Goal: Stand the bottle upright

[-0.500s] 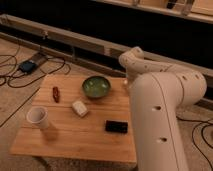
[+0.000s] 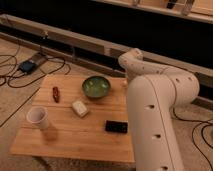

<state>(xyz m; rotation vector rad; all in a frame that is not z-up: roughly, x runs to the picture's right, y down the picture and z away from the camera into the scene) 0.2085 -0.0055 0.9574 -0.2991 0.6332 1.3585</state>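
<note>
The bottle does not show; it is hidden or out of view. My white arm fills the right of the camera view, rising from the front and bending at an elbow over the table's far right corner. The gripper is hidden behind the arm, somewhere to the right of the green bowl. A small pale bit shows at the arm's edge beside the bowl; I cannot tell what it is.
On the wooden table: a white paper cup front left, a red object at the left, a small white block in the middle, a black flat object. Cables and a box lie on the floor left.
</note>
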